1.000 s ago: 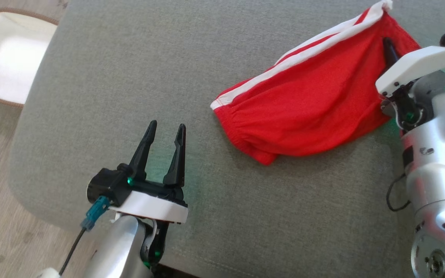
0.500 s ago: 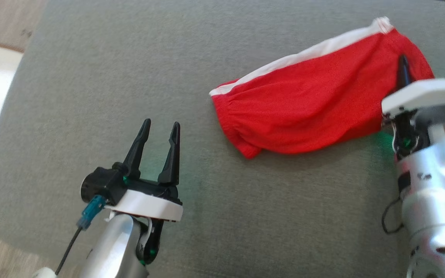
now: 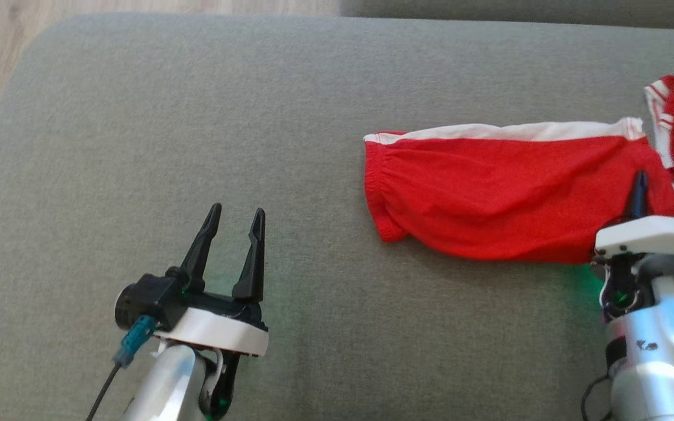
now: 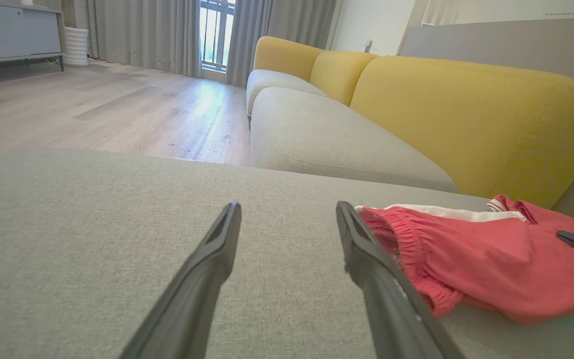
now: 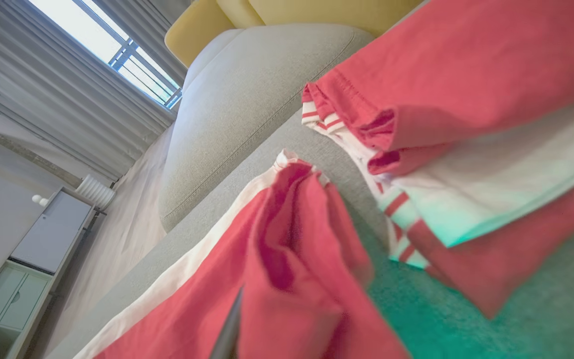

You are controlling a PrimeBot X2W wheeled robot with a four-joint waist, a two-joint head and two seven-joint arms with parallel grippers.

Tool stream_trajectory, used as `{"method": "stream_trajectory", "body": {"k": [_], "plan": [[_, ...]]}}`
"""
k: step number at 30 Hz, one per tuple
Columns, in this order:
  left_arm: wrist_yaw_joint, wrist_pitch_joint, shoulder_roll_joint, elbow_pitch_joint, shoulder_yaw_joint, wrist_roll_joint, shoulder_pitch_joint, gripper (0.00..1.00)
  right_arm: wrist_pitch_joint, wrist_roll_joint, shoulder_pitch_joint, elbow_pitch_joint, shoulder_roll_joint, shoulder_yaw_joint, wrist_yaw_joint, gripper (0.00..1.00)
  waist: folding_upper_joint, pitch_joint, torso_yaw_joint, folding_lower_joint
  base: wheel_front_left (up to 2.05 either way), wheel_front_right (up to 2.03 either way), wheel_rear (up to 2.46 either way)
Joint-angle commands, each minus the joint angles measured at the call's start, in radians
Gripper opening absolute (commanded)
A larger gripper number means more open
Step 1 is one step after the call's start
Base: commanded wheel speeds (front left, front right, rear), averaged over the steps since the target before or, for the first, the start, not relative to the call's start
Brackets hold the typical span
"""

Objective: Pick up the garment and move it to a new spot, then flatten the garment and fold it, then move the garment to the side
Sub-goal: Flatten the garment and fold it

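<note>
Left jaws stand open above the grey sofa cushion (image 3: 138, 117). Right jaws pinch the red garment (image 3: 489, 199), which lies flat toward the left jaws. Beyond are a yellow-backed sofa (image 4: 466, 109), wood floor (image 4: 92, 109) and grey curtains (image 4: 132, 30).

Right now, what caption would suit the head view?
Right gripper pinches red shorts on a grey cushion; left gripper hovers open nearby.

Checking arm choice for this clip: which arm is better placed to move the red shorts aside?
Right: the right gripper appears to grip the red shorts at their right end; the left gripper hangs open, well clear.
</note>
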Motion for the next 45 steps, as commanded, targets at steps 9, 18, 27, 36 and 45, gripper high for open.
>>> {"method": "stream_trajectory", "body": {"k": [9,18,27,36,45], "plan": [[-0.002,-0.007,0.028,-0.033,0.024,0.013,0.006,1.0,-0.066,0.134,0.003,-0.02,0.011,0.118,0.007,0.0,0.0,-0.021,-0.025,0.0001,0.0,0.0,0.0],[0.001,-0.007,0.031,-0.026,0.011,0.003,0.006,1.0,-0.082,0.208,-0.043,-0.08,0.012,0.297,0.007,0.0,0.0,-0.046,0.008,0.0001,0.0,0.0,0.0],[0.006,-0.002,0.035,-0.024,0.001,-0.004,0.012,1.0,-0.074,0.331,-0.018,-0.167,0.012,0.535,0.007,0.0,0.0,-0.07,0.037,0.0001,0.0,0.0,0.0],[0.008,-0.003,0.035,-0.023,-0.015,-0.012,0.027,1.0,-0.094,0.459,-0.018,-0.172,0.012,0.705,0.007,0.0,0.0,-0.076,0.067,0.0001,0.0,0.0,0.0],[0.014,0.0,0.038,-0.022,-0.023,-0.018,0.029,1.0,-0.101,0.511,-0.03,-0.129,0.012,0.846,0.007,0.0,0.0,-0.086,0.085,0.0001,0.0,0.0,0.0]]}}
